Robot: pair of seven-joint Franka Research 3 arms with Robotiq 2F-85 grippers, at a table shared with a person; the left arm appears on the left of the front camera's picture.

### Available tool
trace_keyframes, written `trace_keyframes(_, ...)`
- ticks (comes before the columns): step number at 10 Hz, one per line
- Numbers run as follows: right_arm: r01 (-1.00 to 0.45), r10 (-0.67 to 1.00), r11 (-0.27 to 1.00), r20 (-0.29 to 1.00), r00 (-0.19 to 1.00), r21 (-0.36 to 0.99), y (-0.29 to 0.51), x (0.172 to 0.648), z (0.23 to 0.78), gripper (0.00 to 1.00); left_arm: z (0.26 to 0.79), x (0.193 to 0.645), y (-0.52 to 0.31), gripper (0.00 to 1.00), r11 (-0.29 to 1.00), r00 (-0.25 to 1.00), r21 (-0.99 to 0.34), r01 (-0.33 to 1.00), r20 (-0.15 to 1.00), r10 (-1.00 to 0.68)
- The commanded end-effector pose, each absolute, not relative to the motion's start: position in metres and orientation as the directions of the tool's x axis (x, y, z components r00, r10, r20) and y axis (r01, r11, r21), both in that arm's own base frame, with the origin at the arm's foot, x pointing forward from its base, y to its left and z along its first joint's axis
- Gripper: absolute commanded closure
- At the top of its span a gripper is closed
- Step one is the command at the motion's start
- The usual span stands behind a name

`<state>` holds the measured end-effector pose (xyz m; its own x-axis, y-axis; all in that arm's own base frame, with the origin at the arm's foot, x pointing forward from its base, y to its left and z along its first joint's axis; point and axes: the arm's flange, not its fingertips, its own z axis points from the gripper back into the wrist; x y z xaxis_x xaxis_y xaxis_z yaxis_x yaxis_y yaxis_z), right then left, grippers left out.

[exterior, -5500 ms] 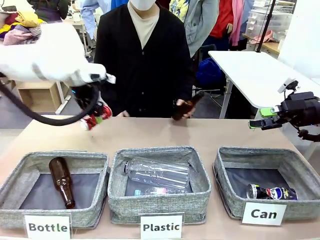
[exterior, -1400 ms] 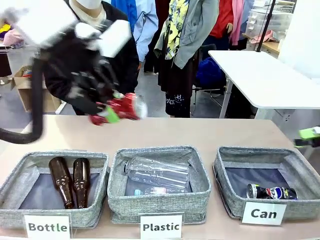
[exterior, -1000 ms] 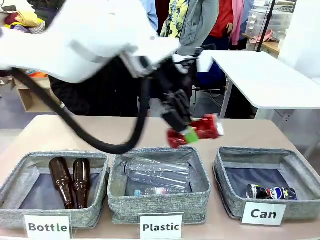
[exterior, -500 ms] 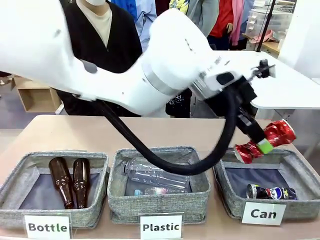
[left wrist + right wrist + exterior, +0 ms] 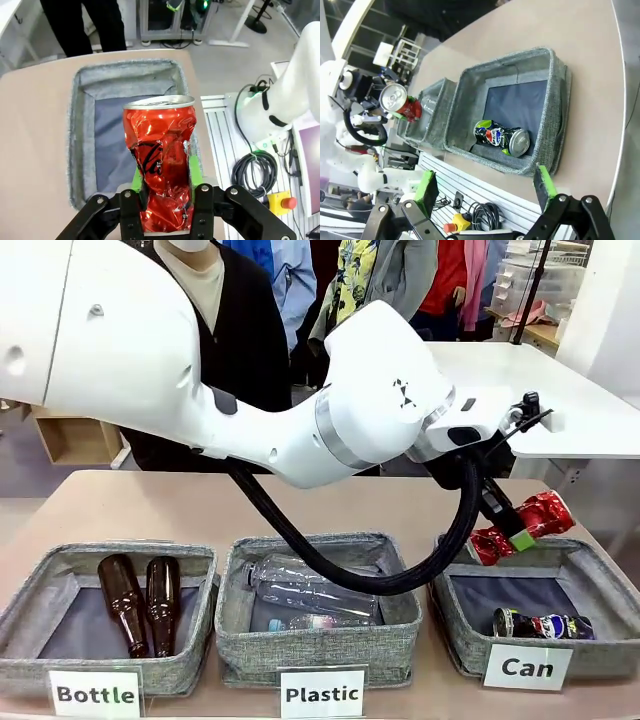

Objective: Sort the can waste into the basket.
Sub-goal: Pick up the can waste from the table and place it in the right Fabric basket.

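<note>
My left arm reaches across the table, and my left gripper (image 5: 512, 530) is shut on the crushed red can (image 5: 520, 527), held in the air above the back edge of the grey "Can" basket (image 5: 455, 625). From the left wrist the red can (image 5: 160, 160) stands between my green pads with the basket (image 5: 77, 150) below it. The black can (image 5: 543, 624) lies on its side in the basket's front right corner. My right gripper (image 5: 485, 190) is open and looks down on the basket (image 5: 550, 100) and the black can (image 5: 500, 137) from beyond the table's right end.
The "Plastic" bin (image 5: 235, 625) in the middle holds clear bottles. Two brown bottles lie in the "Bottle" bin (image 5: 30, 615) at the left. A person (image 5: 225, 310) stands at the far side behind my left arm.
My left arm has swung from the table's left side across to the right with the red can, and lowered it slightly over the "Can" basket in the last half second.
</note>
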<state>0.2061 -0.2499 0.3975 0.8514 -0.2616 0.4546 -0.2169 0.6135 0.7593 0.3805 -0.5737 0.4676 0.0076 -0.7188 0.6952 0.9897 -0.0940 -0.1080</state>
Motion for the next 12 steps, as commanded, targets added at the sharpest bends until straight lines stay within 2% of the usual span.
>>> trace_keyframes(1,-0.213,-0.269,0.617,0.457,0.848,0.758,-0.249,0.208,0.401,0.0,0.473,0.377,-0.581,0.61,-0.086,0.014,-0.105,0.991,0.709,-0.705)
trace_keyframes(3,-0.213,-0.269,0.617,0.457,0.848,0.758,-0.249,0.208,0.401,0.0,0.467,0.378,-0.584,0.61,-0.122,-0.013,-0.102,0.987,0.711,-0.703)
trace_keyframes(4,-0.213,-0.269,0.617,0.457,0.848,0.758,-0.249,0.208,0.401,0.0,0.466,0.377,-0.585,0.15,-0.128,-0.003,-0.117,0.985,0.723,-0.691)
trace_keyframes(5,-0.213,-0.269,0.617,0.457,0.848,0.758,-0.249,0.208,0.401,0.0,0.466,0.376,-0.587,0.01,-0.133,0.001,-0.12,0.984,0.746,-0.666)
trace_keyframes(12,-0.213,-0.269,0.617,0.457,0.848,0.758,-0.249,0.208,0.401,0.0,0.473,0.375,-0.576,0.0,-0.138,-0.007,-0.116,0.984,0.739,-0.674)
